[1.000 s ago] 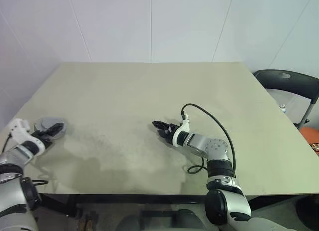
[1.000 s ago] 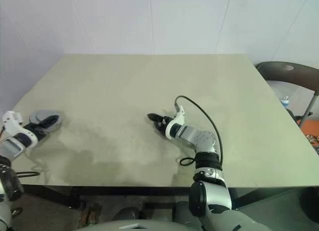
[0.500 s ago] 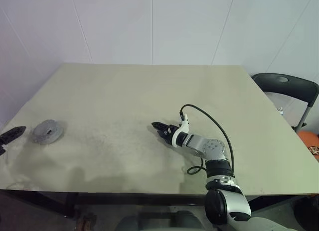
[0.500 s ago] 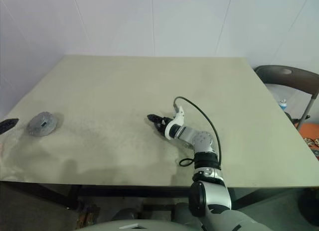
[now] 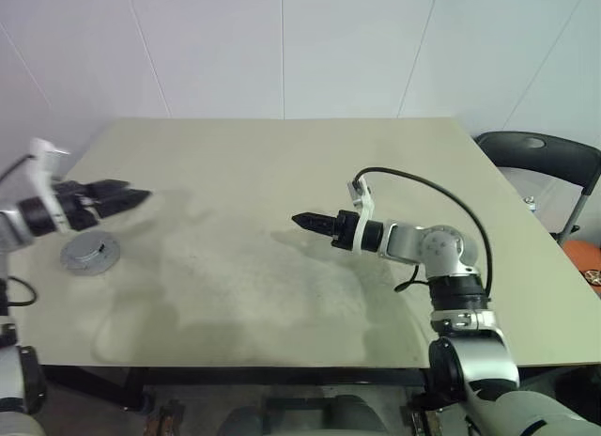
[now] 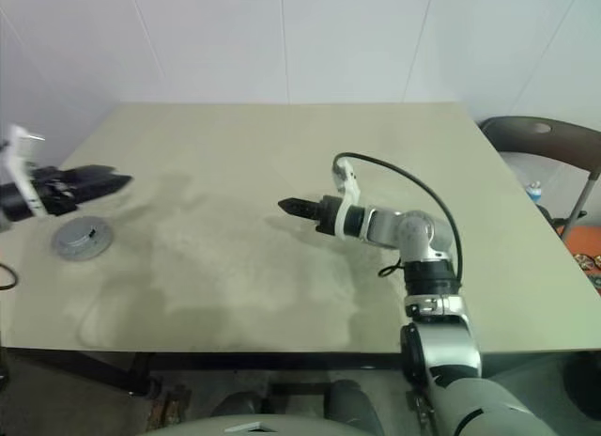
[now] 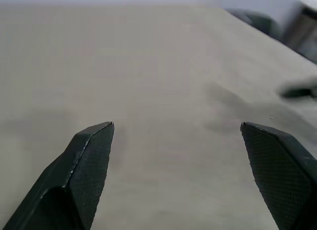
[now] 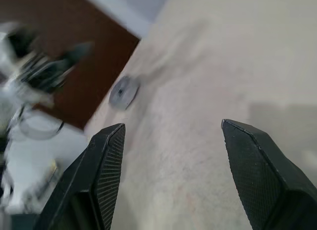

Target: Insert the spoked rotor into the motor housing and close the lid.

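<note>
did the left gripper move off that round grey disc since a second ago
Yes. The left gripper was at the disc a second ago; now it hovers open above it, toward the table's far side.

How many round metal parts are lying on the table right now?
1. A single round silver-grey disc lies flat near the table's left edge, just below the left gripper. No other round part is in view on the table.
</note>
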`<state>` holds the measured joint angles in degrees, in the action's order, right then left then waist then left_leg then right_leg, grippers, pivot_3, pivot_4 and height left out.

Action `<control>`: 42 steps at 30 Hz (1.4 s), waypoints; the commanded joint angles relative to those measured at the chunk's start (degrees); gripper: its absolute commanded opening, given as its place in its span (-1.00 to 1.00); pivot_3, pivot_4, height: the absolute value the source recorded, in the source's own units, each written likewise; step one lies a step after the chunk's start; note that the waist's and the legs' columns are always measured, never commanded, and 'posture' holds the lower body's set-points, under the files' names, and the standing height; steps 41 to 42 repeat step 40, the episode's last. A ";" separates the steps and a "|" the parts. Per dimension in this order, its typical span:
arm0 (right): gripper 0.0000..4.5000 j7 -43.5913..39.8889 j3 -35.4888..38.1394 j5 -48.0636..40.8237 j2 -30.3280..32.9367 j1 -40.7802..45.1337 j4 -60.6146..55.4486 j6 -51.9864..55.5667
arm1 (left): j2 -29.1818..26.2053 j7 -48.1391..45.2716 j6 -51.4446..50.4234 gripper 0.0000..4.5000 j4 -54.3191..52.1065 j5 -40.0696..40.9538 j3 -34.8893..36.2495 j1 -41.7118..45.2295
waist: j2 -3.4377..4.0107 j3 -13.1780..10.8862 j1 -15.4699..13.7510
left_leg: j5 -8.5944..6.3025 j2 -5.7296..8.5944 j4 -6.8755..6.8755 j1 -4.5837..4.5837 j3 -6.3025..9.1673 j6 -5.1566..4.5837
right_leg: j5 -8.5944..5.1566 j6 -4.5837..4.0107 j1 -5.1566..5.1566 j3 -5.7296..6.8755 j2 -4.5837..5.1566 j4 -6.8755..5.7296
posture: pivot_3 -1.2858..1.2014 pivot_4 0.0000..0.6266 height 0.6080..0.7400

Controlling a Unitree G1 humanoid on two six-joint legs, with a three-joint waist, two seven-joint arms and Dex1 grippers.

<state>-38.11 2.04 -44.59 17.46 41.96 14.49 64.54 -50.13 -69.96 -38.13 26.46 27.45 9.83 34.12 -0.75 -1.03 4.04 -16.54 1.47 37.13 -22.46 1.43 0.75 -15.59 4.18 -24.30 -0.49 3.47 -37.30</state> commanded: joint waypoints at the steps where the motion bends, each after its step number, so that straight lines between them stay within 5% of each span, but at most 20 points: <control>1: 0.44 -8.84 -5.36 3.39 3.85 3.00 -5.61 -5.57 | 2.35 -1.03 -0.96 0.94 -6.02 0.03 -3.66 1.95 | -0.01 0.00 -0.04 | 0.00 0.00 0.02 -0.01 0.00 0.00 | 0.00 0.00 0.00 0.00 0.00 0.00 | 0.03 -1.00 1.00; 10: 0.44 -20.84 -15.59 17.39 11.26 1.22 -9.86 -25.44 | 5.78 -5.04 1.71 0.94 -10.96 -1.36 -10.15 4.07 | -0.05 0.02 -0.29 | 0.01 0.02 0.28 0.00 -0.02 -0.02 | 0.00 0.02 0.09 -0.01 -0.06 -0.10 | 0.03 -1.00 1.00; 42: 0.44 -27.27 -15.79 21.88 11.17 0.20 -10.17 -27.66 | 3.99 -5.78 -0.33 0.94 -17.00 0.10 -9.68 0.14 | -0.06 0.00 -2.34 | -0.03 -0.01 0.97 0.15 0.03 -0.12 | 0.00 0.02 0.49 0.00 -0.18 -0.38 | 0.03 -1.00 1.00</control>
